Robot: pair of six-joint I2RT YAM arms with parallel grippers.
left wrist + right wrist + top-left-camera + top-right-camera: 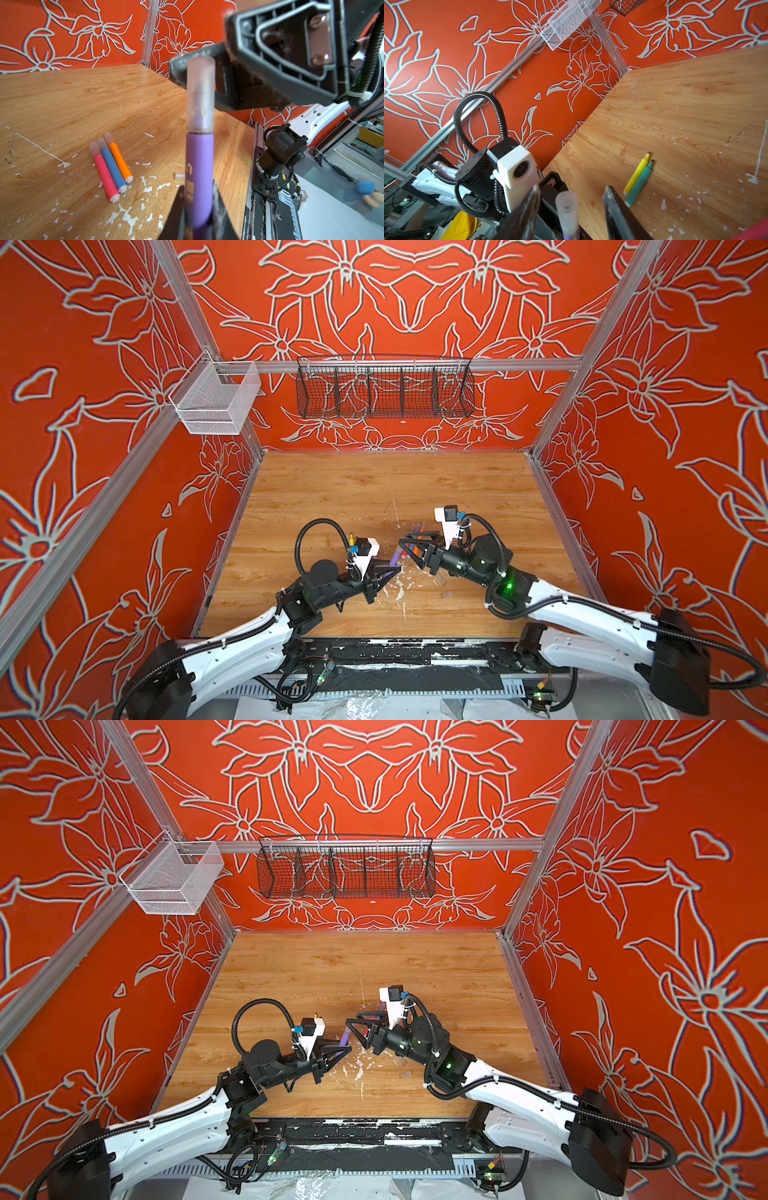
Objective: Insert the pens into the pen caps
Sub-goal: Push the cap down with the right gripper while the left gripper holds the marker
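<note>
Purple pen point(200, 166) is pinched low on its barrel by the left fingers point(176, 214). A cloudy clear cap point(200, 93) sits over its tip, and its rim meets the purple barrel with no gap that shows. The right fingers point(616, 209) stand spread on either side of that cap, clear of it on both sides in the right wrist view. The step in hand looks like letting go of a seated cap.

To do it well, the left pinch should hold firm and steady. The right fingers should draw straight back along the line of the purple pen, off past its capped end, with no sideways swing. A finger brushing the cap could tilt it or tug it loose. If the cap looks crooked, a light squeeze and one more push along the barrel should settle it.

The pink pen point(105, 176), blue pen point(113, 168) and orange pen point(120, 162) lie capped, side by side, on the tabletop point(62, 104) beyond the purple pen, a fair spot to lay it. The yellow pen point(636, 175) and green pen point(640, 184) lie uncapped and touching, well apart from the purple pen. A loose cap point(179, 176) lies on the tabletop beyond it.
</note>
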